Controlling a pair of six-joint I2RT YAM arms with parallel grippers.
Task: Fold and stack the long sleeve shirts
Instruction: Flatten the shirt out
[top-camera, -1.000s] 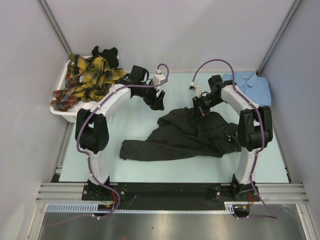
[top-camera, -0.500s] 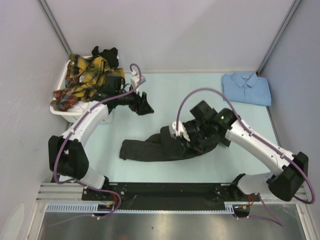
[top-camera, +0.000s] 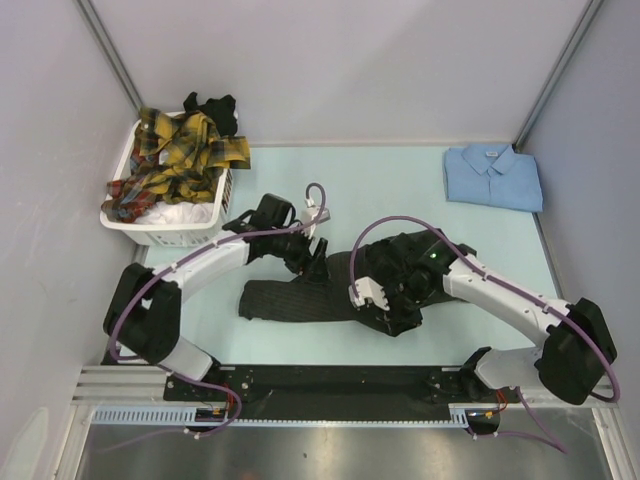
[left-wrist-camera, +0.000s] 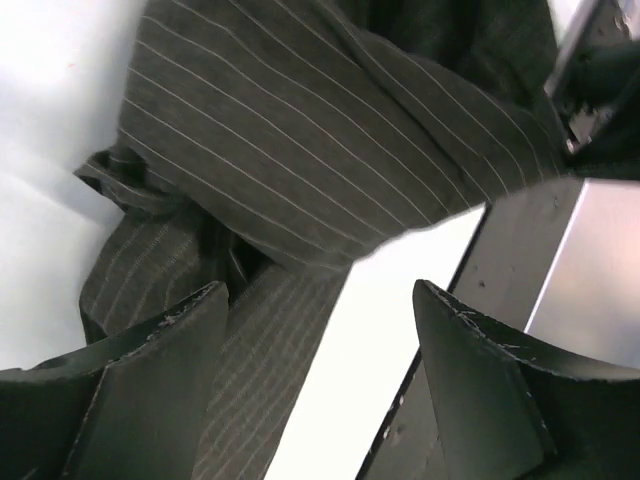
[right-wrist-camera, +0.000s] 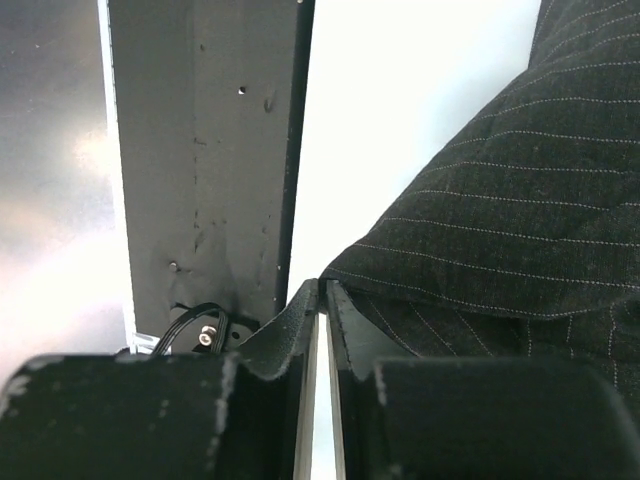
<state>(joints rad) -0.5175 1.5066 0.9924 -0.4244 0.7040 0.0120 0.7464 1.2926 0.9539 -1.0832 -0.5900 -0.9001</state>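
The black pinstriped shirt (top-camera: 330, 290) is lying bunched and unfolded on the middle of the surface (top-camera: 380, 170), towards its near edge. A folded light blue shirt (top-camera: 493, 177) is sitting at the far right corner. Plaid shirts (top-camera: 180, 160) are spilling out of a white basket (top-camera: 215, 205) at the far left.

On the left arm (top-camera: 210, 262) the jaws are standing wide above the shirt's left half, with nothing between them. On the right arm (top-camera: 500, 290) the jaws are nearly together at the shirt's near hem. They seem to be pinching a thin edge of cloth, though the wrist view is too close to be sure.

That thin bite is probably the weak point. A pull could be slipping the hem free and leaving the cloth heaped. The right jaws are also working close to the dark rail (right-wrist-camera: 200, 150) at the near edge, so a drag that way risks taking cloth off the surface. The shirt is lying in overlapping layers, so the left jaws may be closing on several at once. The two arms are also working close together and could be bumping.

The surface is showing pale blue-green. Plain pale walls (top-camera: 330, 60) are closing it in on three sides.
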